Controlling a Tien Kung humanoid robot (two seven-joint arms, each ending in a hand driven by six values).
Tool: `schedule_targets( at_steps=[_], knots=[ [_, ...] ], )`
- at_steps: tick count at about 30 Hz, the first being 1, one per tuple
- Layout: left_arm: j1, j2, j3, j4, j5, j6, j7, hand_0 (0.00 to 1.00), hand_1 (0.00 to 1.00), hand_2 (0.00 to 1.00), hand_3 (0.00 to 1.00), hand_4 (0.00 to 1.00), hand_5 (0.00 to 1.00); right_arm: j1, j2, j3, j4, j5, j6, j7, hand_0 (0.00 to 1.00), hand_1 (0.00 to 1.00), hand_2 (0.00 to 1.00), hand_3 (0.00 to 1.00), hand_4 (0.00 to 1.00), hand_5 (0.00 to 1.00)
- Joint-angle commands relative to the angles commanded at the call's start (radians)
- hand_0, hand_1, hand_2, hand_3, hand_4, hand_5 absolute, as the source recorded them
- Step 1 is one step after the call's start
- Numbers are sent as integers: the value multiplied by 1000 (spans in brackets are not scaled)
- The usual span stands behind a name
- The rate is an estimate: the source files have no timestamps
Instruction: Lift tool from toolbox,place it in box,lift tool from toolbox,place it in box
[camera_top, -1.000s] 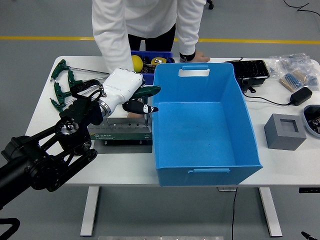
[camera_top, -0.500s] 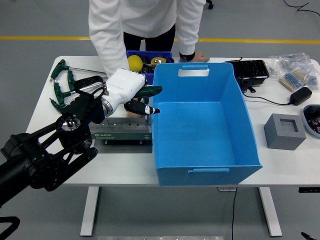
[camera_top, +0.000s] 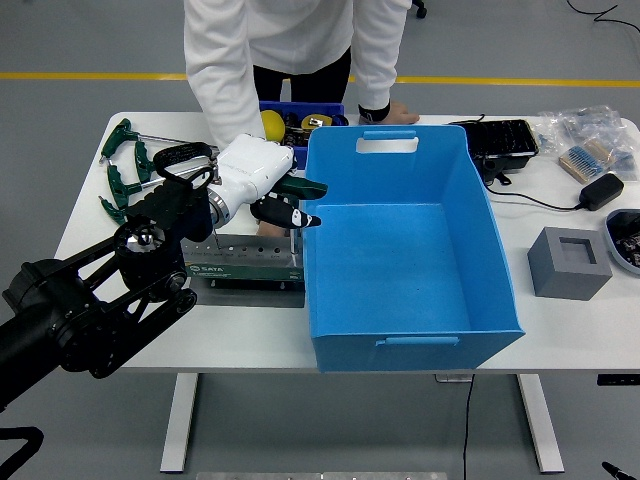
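Note:
My left hand (camera_top: 283, 203), white-shelled with dark fingers, is shut on a green-handled tool (camera_top: 303, 186) and holds it above the toolbox, right at the left rim of the big blue box (camera_top: 400, 250). The tool's green handle sticks out over that rim. The green SATA toolbox (camera_top: 245, 267) lies on the table under my hand, left of the blue box. The blue box's inside shows bare. My right arm is out of view.
A person in a white coat stands at the far side, one hand (camera_top: 392, 113) resting on the table behind the blue box. Green T-handle wrenches (camera_top: 125, 170) lie at the far left. A small blue bin (camera_top: 300, 118), black tray (camera_top: 500, 140), grey block (camera_top: 568, 262) and bags stand around.
My left hand with the green tool has risen slightly and shifted a little toward the blue box's rim. The person has barely moved.

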Motion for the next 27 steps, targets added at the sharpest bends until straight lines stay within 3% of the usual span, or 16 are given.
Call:
schedule_targets(
  at_steps=[15,27],
  knots=[
    [6,1,18,11,0,16,6,158,3,63,102,998,716,3,0,3,0,-4,0,1,775,698,732,705,994,786],
    [6,-1,31,29,0,93,25,173,2,23,50,998,717,2,0,2,0,-3,0,0,774,699,732,702,994,787]
  ],
)
